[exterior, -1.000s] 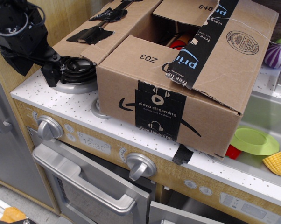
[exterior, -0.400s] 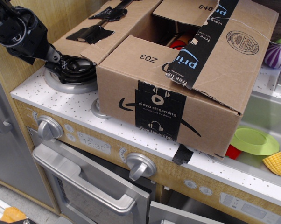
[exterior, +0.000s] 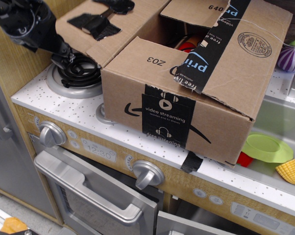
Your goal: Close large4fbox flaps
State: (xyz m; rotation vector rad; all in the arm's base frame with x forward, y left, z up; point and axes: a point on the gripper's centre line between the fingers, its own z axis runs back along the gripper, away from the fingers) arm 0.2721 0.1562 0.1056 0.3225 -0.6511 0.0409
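Observation:
The large4fbox stands on the toy stove top, with "video streaming" tape and a smile arrow on its front. The near flap marked "Z03" lies folded inward. The right flap with the round stamp leans over it with a "prime" tape strip. The far flap marked "640" tilts inward. The left flap, with torn black tape, sticks out to the left and is raised. My black gripper is at the top left, under this flap's outer edge and touching it. Its jaws are not clear.
A black coil burner sits under the gripper. Stove knobs and an oven handle are in front. A green plate, a toy corn and a purple onion lie to the right. A red item is inside the box.
My gripper has moved up and to the right, from beside the burner to under the left flap. The left flap has tilted upward.

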